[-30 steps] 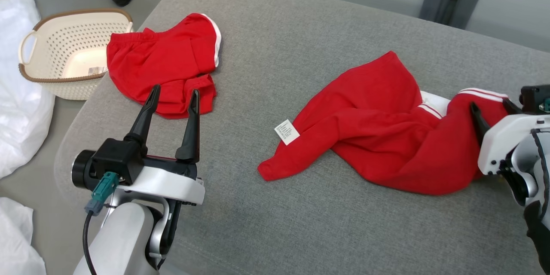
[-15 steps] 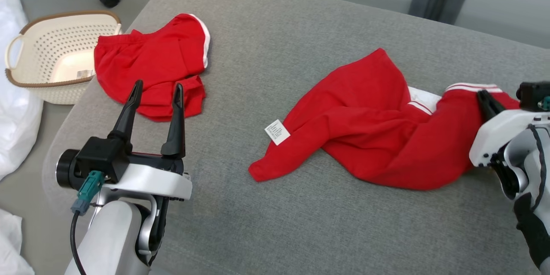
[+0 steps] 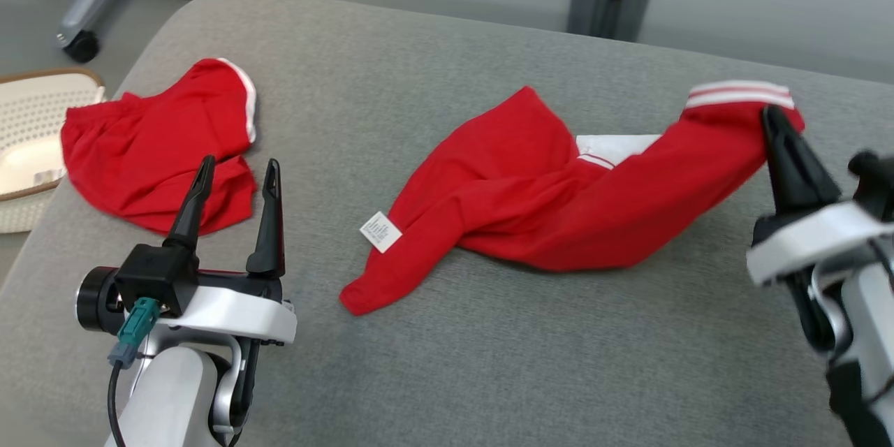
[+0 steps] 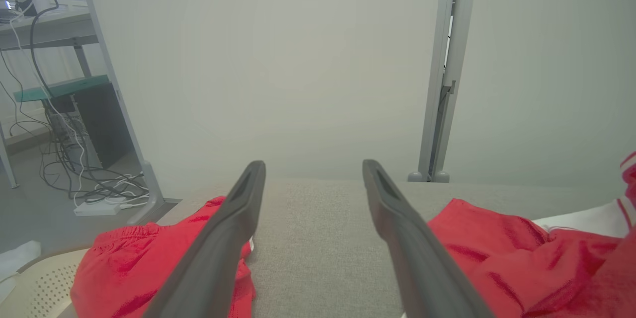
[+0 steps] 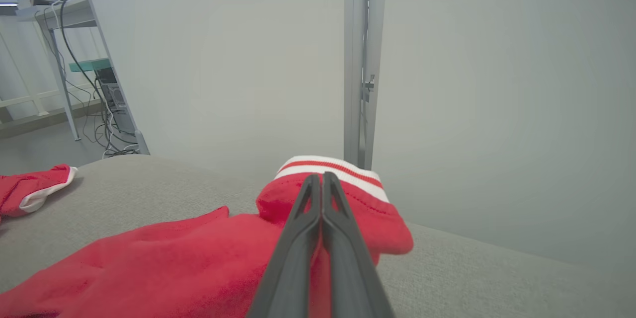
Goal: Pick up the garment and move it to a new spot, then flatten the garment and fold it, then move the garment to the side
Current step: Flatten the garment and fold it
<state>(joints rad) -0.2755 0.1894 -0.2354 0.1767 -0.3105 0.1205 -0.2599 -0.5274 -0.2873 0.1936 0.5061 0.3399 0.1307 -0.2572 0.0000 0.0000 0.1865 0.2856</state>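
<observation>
Well, right end effector clamps the garment — at its striped cuff.

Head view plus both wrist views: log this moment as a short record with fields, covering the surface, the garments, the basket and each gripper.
surface: grey padded surface
garment: red garment, crumpled, mid-surface, white label showing
cuff: striped cuff at the garment's right end
right gripper: right gripper shut on the red garment just below the striped cuff
left gripper: left gripper open, holding nothing
second garment: smaller red garment, left side, not gripped
basket: cream basket, beyond the surface's left edge
</observation>
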